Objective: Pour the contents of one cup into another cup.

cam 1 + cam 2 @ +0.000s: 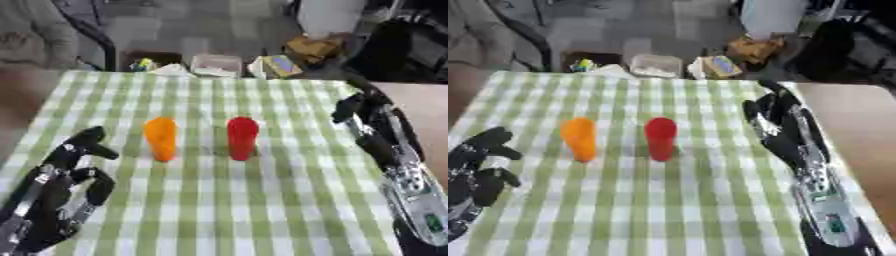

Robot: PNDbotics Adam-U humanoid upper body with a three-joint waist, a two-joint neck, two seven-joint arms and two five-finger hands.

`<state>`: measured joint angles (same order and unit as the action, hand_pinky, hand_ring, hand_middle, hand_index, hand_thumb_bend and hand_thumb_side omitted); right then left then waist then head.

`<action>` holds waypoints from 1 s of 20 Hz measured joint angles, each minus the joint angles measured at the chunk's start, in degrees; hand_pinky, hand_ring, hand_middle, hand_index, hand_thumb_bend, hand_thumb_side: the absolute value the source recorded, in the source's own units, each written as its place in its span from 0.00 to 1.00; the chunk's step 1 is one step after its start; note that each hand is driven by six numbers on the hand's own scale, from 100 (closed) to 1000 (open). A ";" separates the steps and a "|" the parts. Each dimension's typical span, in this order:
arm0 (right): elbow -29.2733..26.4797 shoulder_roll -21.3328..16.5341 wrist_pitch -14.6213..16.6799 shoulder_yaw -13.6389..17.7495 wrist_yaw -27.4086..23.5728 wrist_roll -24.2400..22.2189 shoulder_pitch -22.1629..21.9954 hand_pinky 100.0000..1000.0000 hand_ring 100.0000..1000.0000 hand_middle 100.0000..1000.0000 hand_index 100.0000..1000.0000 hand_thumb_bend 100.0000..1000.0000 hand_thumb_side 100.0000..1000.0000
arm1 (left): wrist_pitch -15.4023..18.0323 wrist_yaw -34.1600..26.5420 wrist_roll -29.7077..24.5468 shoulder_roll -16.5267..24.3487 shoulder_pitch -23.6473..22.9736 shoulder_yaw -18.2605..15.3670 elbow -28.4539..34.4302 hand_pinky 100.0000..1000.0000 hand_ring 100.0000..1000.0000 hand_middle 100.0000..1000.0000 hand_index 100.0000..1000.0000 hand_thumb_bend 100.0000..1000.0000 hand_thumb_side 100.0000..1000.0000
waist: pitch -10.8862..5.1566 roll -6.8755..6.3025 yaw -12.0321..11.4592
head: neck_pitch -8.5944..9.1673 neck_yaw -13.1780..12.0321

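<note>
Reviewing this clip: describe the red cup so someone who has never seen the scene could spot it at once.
Start at the green-and-white checked tablecloth. Two upright cups stand side by side near its middle, apart from both hands. The red cup is the one on the robot's right; its neighbour, the orange cup, differs only in colour.

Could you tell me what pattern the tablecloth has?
Green and white checks on the tablecloth, clearest in the left eye view.

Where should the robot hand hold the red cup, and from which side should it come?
Probably around the middle of the red cup, coming from the right, where the right robot hand is nearest. The cup stands upright and tall, with the orange cup close on its left.
</note>
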<state>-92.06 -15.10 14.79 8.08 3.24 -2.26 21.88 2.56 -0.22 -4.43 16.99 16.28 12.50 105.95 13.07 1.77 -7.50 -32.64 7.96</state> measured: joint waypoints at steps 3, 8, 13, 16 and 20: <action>0.00 0.00 0.00 0.00 0.00 0.00 0.00 0.47 0.49 0.45 0.87 0.31 0.51 | -0.30 1.04 1.42 1.20 1.02 0.01 -1.43 0.50 1.00 0.64 0.93 0.46 0.51 | 0.00 0.00 0.02 | 0.01 -0.02; 0.00 0.00 -0.01 -0.02 0.00 -0.02 0.00 0.47 0.49 0.45 0.87 0.31 0.51 | -0.73 3.54 4.62 2.74 3.44 0.07 -5.23 0.52 1.00 0.67 0.94 0.47 0.50 | -0.01 -0.01 0.03 | 0.01 -0.23; 0.01 0.00 -0.08 -0.09 0.00 -0.11 0.00 0.47 0.49 0.45 0.87 0.31 0.51 | -1.22 6.08 9.29 3.16 6.53 1.10 -10.37 0.53 1.00 0.70 0.95 0.48 0.49 | -0.14 -0.08 0.12 | 0.01 -0.30; 0.01 0.00 -0.09 -0.33 0.00 -0.14 0.00 0.47 0.49 0.44 0.87 0.31 0.51 | -1.35 8.13 11.35 3.26 8.53 2.09 -13.74 0.53 1.00 0.70 0.95 0.48 0.50 | -0.25 -0.12 0.27 | 0.01 -0.34; 0.02 0.00 -0.14 -0.36 0.00 -0.25 0.00 0.47 0.49 0.44 0.87 0.31 0.51 | -1.06 10.43 12.70 3.28 11.03 3.39 -18.44 0.52 1.00 0.70 0.96 0.47 0.50 | -0.28 -0.15 0.48 | 0.01 -0.53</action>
<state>-92.04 -15.10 14.64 7.72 3.24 -2.50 21.88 1.50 10.21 8.27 20.27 27.31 15.89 87.51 12.79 1.62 -7.01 -32.63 7.43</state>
